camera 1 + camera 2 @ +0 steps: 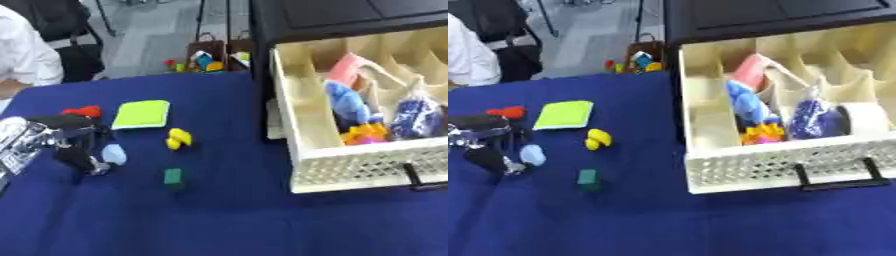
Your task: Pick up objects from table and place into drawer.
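Only the right eye view shows the whole drawer (pixel 780 170); left hand (pixel 74 145) is beside pale-blue piece (pixel 114 154).

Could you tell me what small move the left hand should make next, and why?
Probably curl the left hand round the pale blue piece and lift it: its fingers sit right beside that piece on the blue cloth, and the drawer stands open.

Grey floor (pixel 157 35), perhaps chair legs
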You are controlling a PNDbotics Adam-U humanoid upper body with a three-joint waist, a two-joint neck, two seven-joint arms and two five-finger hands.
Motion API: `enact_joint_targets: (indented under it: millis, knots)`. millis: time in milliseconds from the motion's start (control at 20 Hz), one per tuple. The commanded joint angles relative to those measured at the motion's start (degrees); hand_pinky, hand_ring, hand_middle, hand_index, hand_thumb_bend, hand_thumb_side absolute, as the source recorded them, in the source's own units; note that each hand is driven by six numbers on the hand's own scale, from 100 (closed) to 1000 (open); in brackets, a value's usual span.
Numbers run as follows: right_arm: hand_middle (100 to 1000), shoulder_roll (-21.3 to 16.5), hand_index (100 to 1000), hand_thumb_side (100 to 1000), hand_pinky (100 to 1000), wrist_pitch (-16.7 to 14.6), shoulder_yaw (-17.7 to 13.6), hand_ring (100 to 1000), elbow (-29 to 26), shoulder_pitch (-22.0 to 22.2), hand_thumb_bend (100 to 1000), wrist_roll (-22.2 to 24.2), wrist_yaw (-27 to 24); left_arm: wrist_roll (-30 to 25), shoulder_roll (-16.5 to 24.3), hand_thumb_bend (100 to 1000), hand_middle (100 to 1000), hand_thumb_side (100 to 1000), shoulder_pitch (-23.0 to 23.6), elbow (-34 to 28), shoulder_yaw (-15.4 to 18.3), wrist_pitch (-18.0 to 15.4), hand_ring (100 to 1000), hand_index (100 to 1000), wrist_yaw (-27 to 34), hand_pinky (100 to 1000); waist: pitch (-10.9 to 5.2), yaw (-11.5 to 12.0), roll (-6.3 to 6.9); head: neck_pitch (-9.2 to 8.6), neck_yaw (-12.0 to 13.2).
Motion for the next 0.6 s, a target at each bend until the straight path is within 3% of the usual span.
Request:
enact_joint_targets:
  millis: [50,600]
  knots:
    - [644,-1.1,792,1000,649,-0.9,0.0,684,-0.5,-0.9,100,-1.1,-0.6,-0.2,1.6,350,634,569,-0.7,0.3,0.9,0.0,610,868,-0.4,547,-0.96,0.0,-0.17,-0.82,0.5]
    - [644,-1.0,791,1000,651,-0.8,-0.1,684,-0.5,-1.1,100,-1.3,-0.6,2.7,0.2,243,604,580,-1.4,3.2,1.3,-0.7,578,843,-1.1,513,-0.78,-0.6,-0.27,-1.49,1.1]
